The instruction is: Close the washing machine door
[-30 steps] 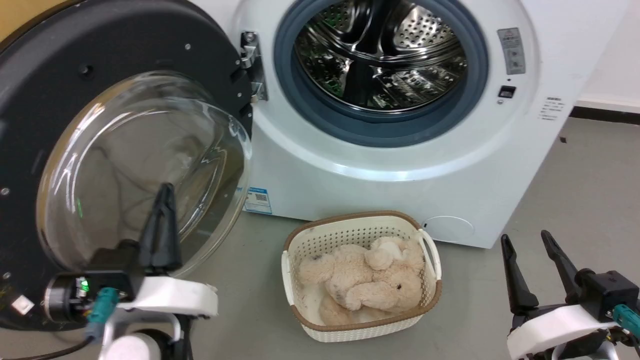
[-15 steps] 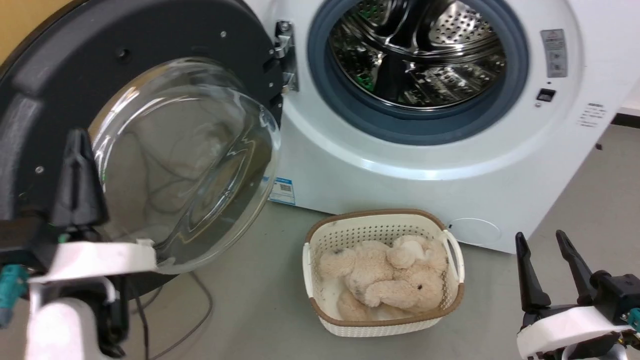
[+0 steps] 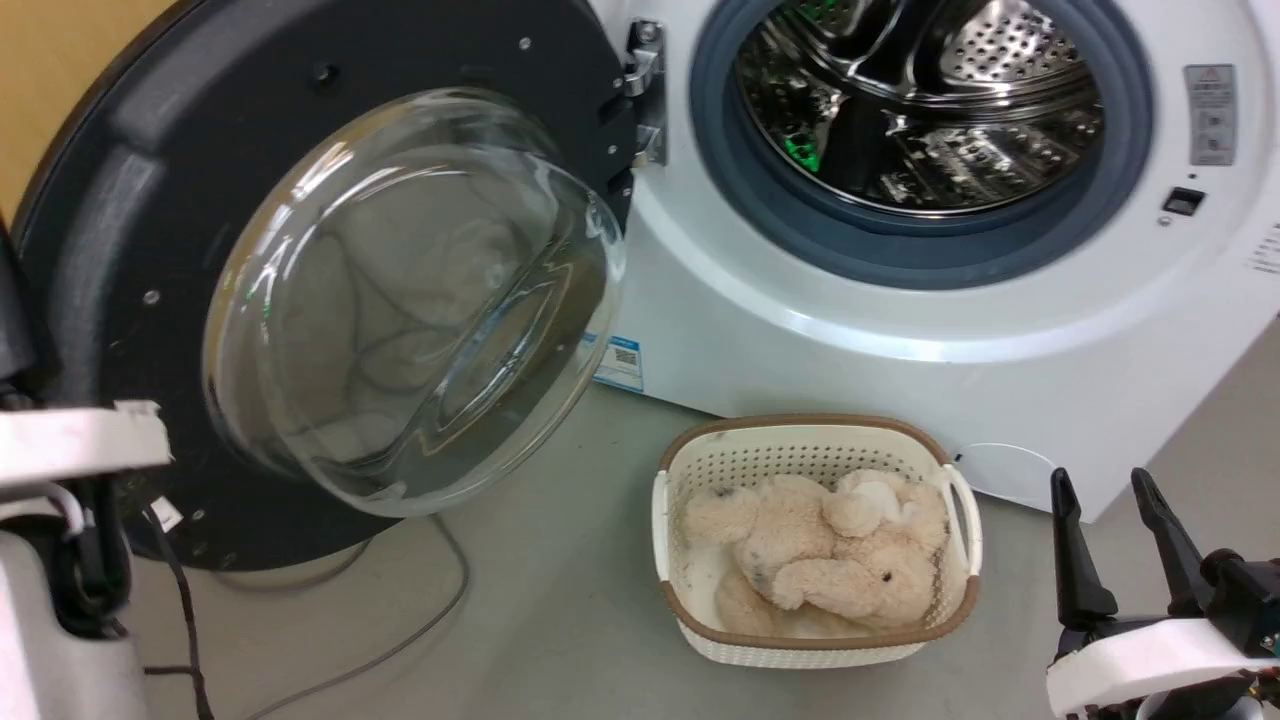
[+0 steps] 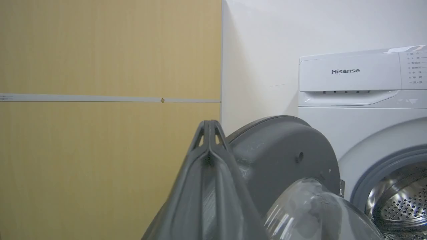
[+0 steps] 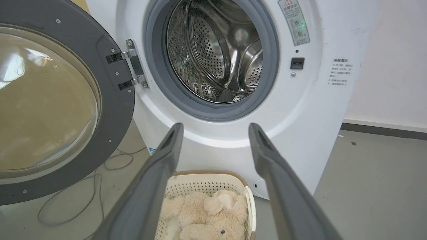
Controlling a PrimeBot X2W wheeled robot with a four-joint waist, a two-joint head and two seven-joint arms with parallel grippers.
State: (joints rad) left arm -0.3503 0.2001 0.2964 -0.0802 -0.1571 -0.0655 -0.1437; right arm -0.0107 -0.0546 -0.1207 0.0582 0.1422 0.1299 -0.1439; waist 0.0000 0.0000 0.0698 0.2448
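Swung left fingers off the glass to nine o'clock, clenched empty by the door rim, probably for pushing. Holds right fingers released, idle. Finds door wide open, nine o'clock of washer.

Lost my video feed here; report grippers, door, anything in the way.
Left gripper shut, empty, at rim of washing machine door. Right gripper open, empty. Door wide open. Basket with plush toy on floor below drum, possibly in swing path.
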